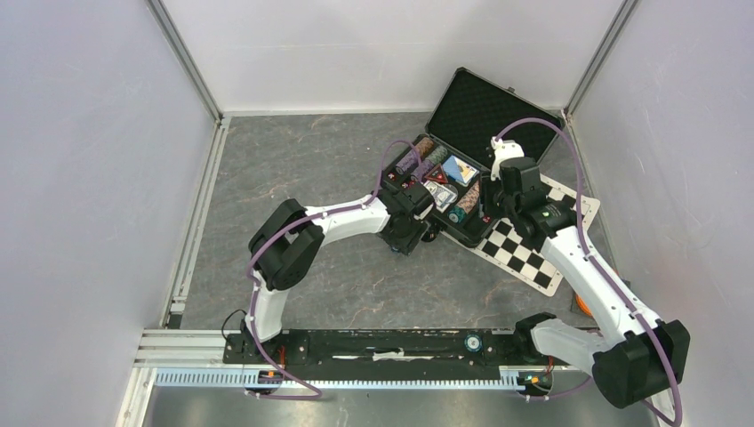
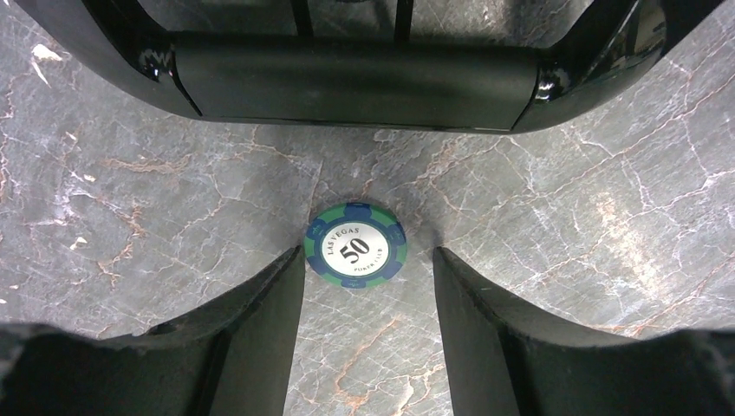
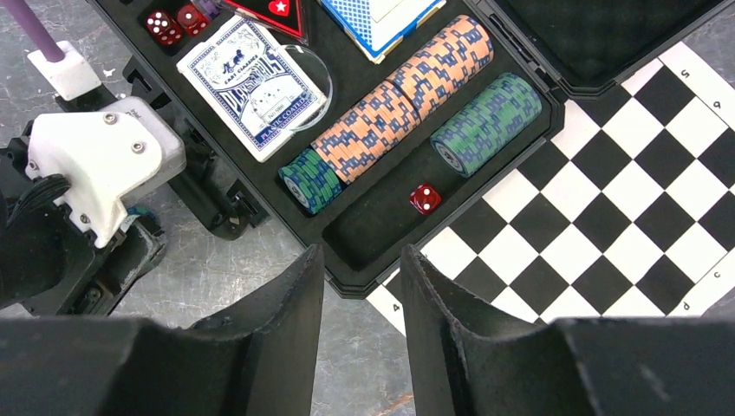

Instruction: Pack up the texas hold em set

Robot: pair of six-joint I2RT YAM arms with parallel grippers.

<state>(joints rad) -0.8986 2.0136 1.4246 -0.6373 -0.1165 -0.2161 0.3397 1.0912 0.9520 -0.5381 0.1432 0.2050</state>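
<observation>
The black case (image 1: 489,111) lies open at the back right, its tray filled with chip rows and card decks. A single green-and-blue "50" chip (image 2: 355,245) lies flat on the grey table, just below the case's handle (image 2: 347,82). My left gripper (image 2: 368,260) hovers over it, open, the chip just ahead of its fingertips and not touched. My right gripper (image 3: 362,256) hangs open and empty above the case's near corner (image 3: 347,282). In the tray lie orange-white chips (image 3: 407,95), teal chips (image 3: 485,126), a blue card deck (image 3: 251,82) and a red die (image 3: 424,198).
A black-and-white checkered mat (image 3: 624,217) lies under the case's right side. An orange toy (image 1: 582,302) peeks out beside the right arm. The left arm's wrist (image 3: 95,165) sits close to the case's left edge. White walls enclose the table.
</observation>
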